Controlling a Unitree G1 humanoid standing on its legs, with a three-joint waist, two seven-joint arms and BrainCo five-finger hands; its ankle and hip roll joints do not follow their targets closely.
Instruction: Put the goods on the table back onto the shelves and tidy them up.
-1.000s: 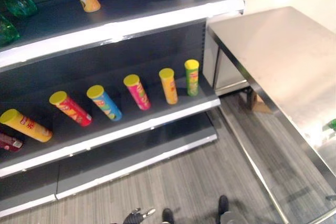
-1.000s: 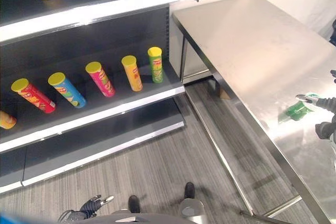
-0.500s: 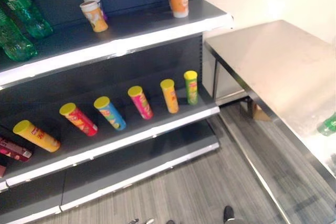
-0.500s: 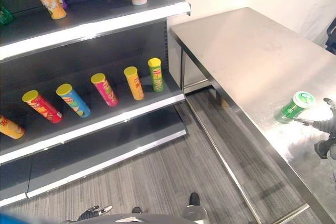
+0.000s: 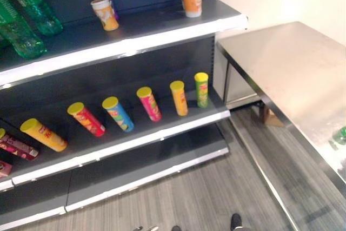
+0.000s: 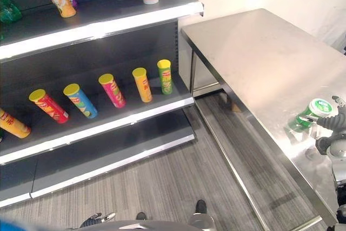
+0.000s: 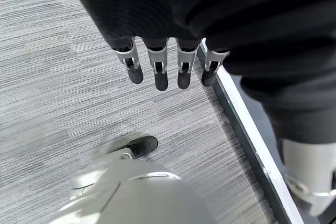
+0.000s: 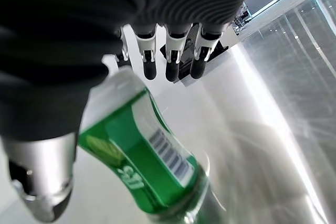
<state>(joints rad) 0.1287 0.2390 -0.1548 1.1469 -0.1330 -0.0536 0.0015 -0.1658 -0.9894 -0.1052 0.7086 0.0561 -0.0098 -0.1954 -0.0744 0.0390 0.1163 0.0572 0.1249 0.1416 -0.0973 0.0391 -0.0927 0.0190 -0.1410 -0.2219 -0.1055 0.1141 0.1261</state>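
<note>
green can stands upright near table's front edge, just left of right hand; fingers straight, thumb alongside, not yet clasped. left hand hangs relaxed.

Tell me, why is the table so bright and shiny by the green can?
In the right eye view, room light bounces off the steel table and makes a pale glare patch beside the green can. In the right wrist view, that glare runs as a white streak across the tabletop, which also mirrors the can. In the left eye view, the upper shelf's front edge gleams too.
</note>
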